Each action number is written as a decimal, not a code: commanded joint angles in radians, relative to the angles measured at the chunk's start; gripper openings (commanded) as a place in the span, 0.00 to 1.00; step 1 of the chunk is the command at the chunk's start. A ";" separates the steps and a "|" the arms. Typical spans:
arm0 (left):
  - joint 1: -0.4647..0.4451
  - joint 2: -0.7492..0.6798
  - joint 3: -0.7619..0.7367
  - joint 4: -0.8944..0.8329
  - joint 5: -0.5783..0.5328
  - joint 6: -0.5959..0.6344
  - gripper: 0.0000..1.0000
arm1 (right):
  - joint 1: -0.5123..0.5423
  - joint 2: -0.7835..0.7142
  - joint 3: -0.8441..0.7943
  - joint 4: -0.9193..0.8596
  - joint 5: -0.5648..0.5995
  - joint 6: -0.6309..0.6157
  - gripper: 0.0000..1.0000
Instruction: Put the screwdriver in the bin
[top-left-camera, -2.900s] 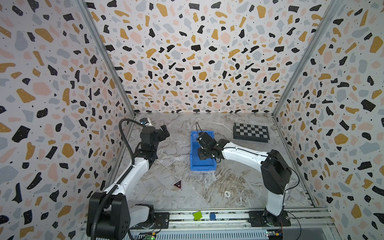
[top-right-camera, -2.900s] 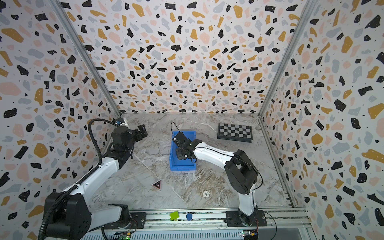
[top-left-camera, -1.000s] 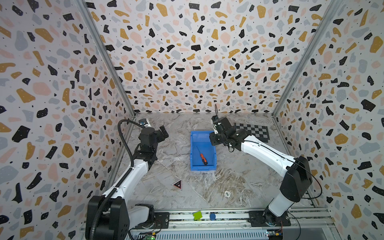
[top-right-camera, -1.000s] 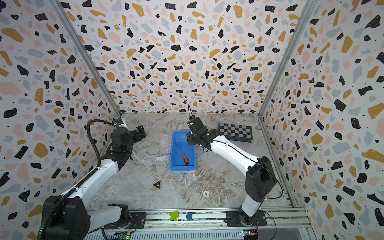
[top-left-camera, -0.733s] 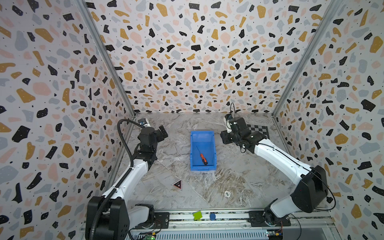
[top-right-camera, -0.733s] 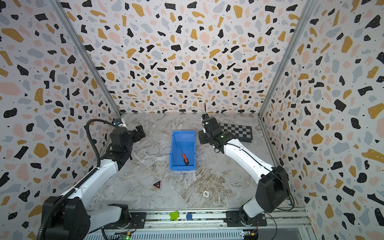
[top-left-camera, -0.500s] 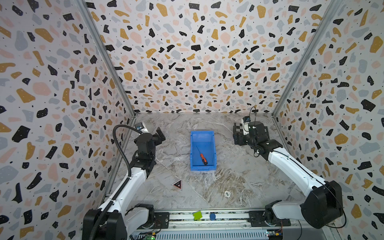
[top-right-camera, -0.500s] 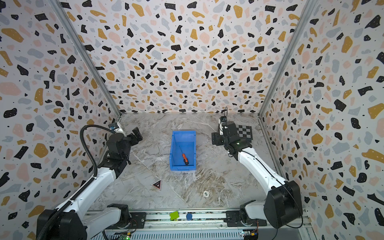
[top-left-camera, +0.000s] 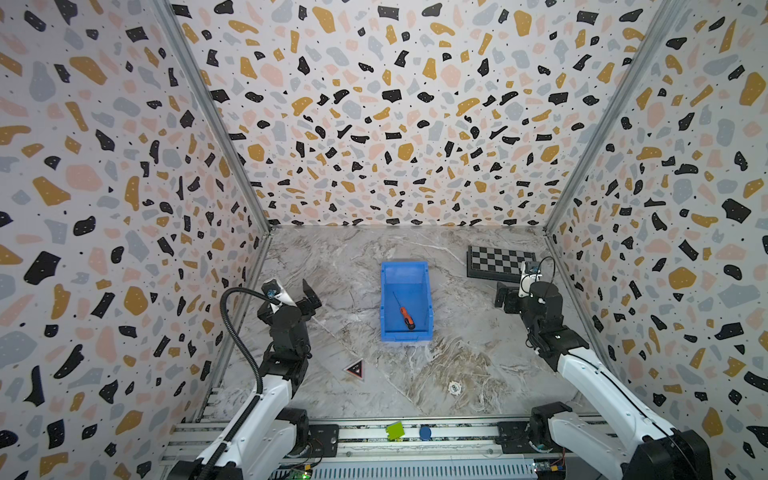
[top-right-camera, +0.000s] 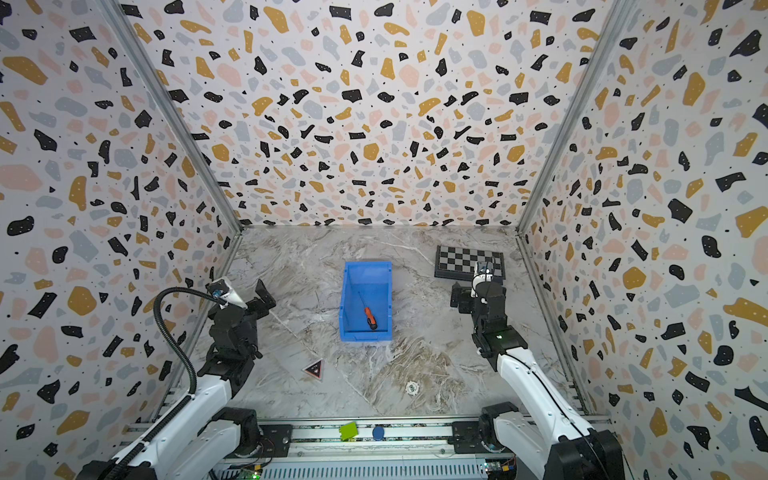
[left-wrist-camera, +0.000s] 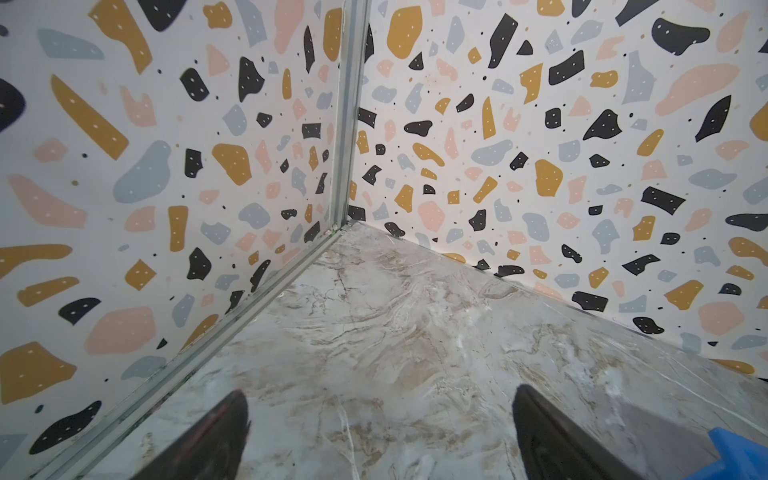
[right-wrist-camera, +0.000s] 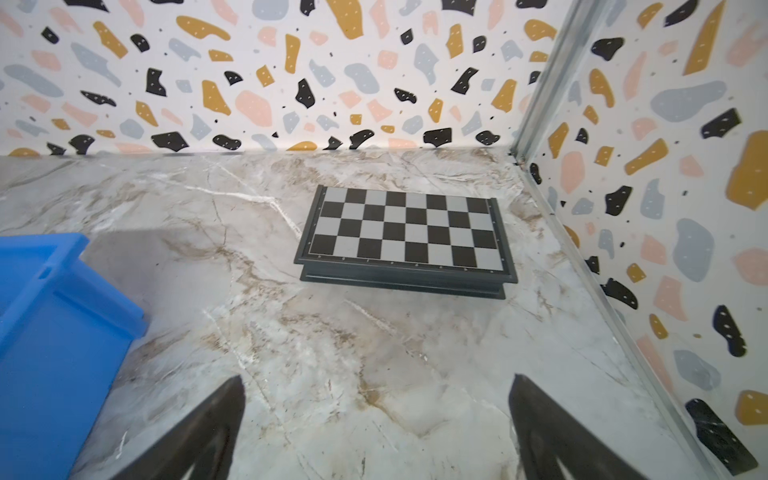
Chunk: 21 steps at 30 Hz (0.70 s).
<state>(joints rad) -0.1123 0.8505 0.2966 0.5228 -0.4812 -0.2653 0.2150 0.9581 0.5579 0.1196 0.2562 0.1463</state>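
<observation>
Both top views are bright and evenly lit by soft light from above, with only faint shadows on the marble floor (top-left-camera: 374, 386). In the wrist views the wall speckles stretch toward the frame edges. In the right wrist view the bin (right-wrist-camera: 54, 332) looks slightly smeared and throws a soft grey shadow beside it, while the chequered board (right-wrist-camera: 403, 226) is sharp. The right gripper (right-wrist-camera: 376, 399) has dark fingers (right-wrist-camera: 199, 436) close to the lens, out of focus.
</observation>
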 joint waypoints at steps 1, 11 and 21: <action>0.000 -0.002 -0.057 0.156 -0.067 0.058 1.00 | -0.024 -0.001 -0.043 0.104 0.084 0.006 0.99; 0.000 0.213 -0.091 0.354 -0.060 0.126 1.00 | -0.036 0.146 -0.260 0.586 0.027 -0.136 0.99; -0.001 0.411 -0.128 0.558 -0.015 0.190 1.00 | -0.058 0.378 -0.324 0.971 -0.054 -0.188 0.99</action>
<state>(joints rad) -0.1123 1.2213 0.1806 0.9352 -0.5102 -0.1070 0.1673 1.2919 0.2413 0.9058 0.2432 -0.0139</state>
